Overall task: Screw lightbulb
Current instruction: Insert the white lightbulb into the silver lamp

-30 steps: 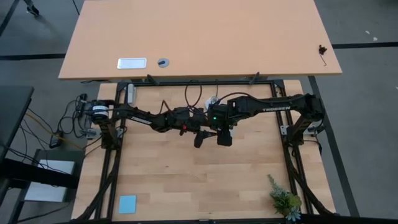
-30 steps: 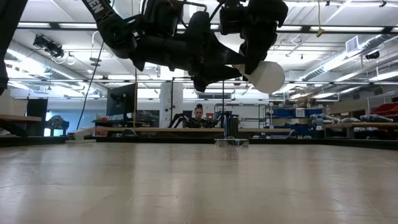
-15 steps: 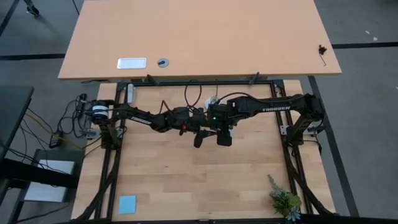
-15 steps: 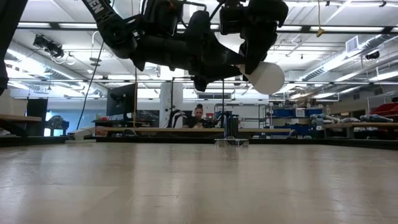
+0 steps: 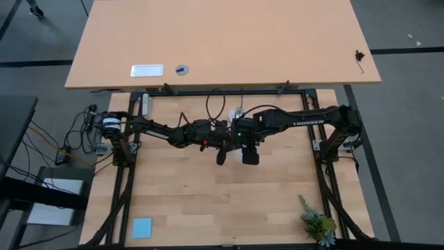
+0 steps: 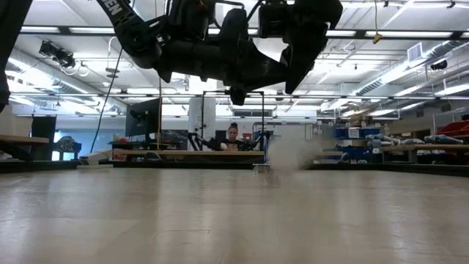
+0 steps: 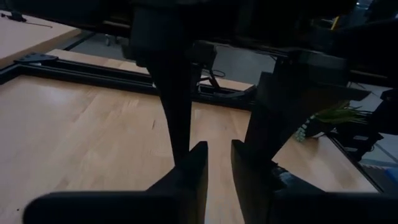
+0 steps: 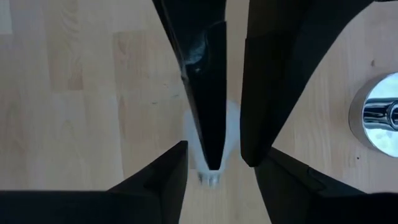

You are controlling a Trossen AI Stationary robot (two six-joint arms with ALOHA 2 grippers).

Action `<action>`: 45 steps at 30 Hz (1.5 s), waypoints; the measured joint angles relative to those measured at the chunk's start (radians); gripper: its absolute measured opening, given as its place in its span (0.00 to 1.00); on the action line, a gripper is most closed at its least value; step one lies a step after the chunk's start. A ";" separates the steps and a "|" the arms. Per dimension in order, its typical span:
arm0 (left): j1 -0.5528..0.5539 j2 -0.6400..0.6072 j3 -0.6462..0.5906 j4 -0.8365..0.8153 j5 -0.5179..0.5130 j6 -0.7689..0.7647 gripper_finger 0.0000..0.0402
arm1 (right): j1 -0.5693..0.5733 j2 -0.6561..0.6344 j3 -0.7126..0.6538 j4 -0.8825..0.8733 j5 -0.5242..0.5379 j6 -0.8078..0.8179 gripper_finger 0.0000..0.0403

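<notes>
Above the middle of the tabletop [image 5: 180, 201], the left end effector [image 5: 220, 157] and right end effector [image 5: 249, 155] hang tip to tip. The right one's fingers stand spread around nothing. The left one's are a narrow gap apart, also empty. The lightbulb [image 8: 211, 155] shows only as a pale blur beneath them, seemingly loose; whether it is airborne or on the wood I cannot tell. The silver socket [image 8: 379, 118] lies just beside it. Best to locate the bulb once it rests, pinch its glass squarely, base free, then line the threads up straight over the socket before turning. "TROSSEN" [image 5: 305, 122] reads on the right arm.
</notes>
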 joint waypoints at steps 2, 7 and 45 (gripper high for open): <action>0.001 0.000 0.000 -0.006 0.000 0.003 0.17 | 0.000 0.000 0.000 -0.001 0.000 -0.002 0.44; 0.002 0.000 0.000 -0.014 0.000 0.008 0.15 | 0.000 0.000 0.000 -0.019 0.000 -0.002 0.36; 0.053 -0.001 -0.005 -0.023 -0.014 0.030 0.15 | 0.063 -0.092 -0.400 0.199 0.069 0.133 0.36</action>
